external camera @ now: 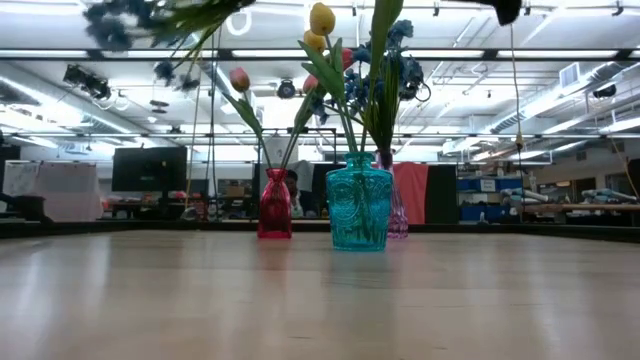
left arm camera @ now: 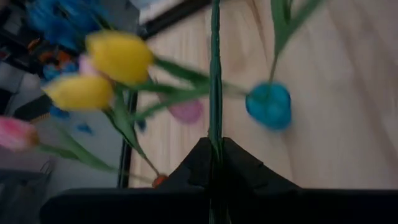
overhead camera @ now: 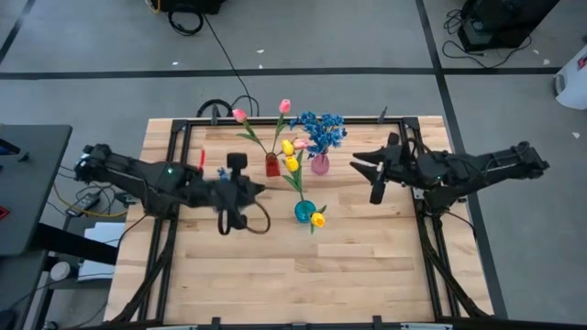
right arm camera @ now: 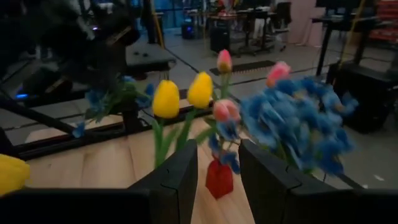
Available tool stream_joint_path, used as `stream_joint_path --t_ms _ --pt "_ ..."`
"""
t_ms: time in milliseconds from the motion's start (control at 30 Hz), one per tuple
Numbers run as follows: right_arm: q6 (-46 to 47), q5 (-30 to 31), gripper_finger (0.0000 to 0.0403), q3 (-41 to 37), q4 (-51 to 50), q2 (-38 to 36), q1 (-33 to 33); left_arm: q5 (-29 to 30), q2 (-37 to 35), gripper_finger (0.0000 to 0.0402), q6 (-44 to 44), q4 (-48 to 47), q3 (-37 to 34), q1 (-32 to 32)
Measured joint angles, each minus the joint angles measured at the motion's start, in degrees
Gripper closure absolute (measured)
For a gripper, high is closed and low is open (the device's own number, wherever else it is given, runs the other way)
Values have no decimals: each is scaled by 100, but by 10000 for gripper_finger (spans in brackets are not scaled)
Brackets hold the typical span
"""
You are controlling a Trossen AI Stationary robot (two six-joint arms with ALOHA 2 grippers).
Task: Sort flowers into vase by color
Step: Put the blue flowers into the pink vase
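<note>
The pale wooden plank tabletop (overhead camera: 275,275) is bare along its near half. At its centre stands the teal patterned glass vase (external camera: 357,208), holding yellow tulip buds (external camera: 321,18) on green stems; one yellow bud (overhead camera: 318,219) droops just beside its mouth. Behind it stand a red glass vase (external camera: 274,204) with pink tulip buds (overhead camera: 239,115) and a pale pink glass vase (overhead camera: 319,164) with blue blossom sprigs (overhead camera: 321,128). Beyond the table lies a workshop hall with strip lights, monitors and benches.

My left gripper (left arm camera: 214,158) hovers left of the teal vase, jaws clamped on a thin green stem (left arm camera: 215,74); its blossom end is cut off in the wrist view. From the low view, a blurred blue sprig (external camera: 125,15) crosses the upper edge. My right gripper (right arm camera: 217,171) hangs over the right side, jaws apart, facing the bouquets.
</note>
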State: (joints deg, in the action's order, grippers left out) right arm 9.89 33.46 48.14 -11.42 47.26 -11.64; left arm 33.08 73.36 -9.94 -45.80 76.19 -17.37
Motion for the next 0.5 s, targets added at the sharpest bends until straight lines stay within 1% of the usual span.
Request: stream_joint_path --t_ms 100,233,267,400,500 --pt "-169 -116 274 398 -90 353 0 -145 -2 372 -121 283 285 245" --pt "-488 -249 274 980 -367 852 2 -305 7 372 -333 327 656 580" --pt "-593 -243 274 1145 -453 970 12 -470 7 372 -370 336 729 686" --pt "-1053 -215 274 1796 -647 1476 52 -1445 26 372 -355 555 852 1149" --pt "-1476 -207 274 2216 -674 1858 52 -1877 25 372 -339 598 943 1464"
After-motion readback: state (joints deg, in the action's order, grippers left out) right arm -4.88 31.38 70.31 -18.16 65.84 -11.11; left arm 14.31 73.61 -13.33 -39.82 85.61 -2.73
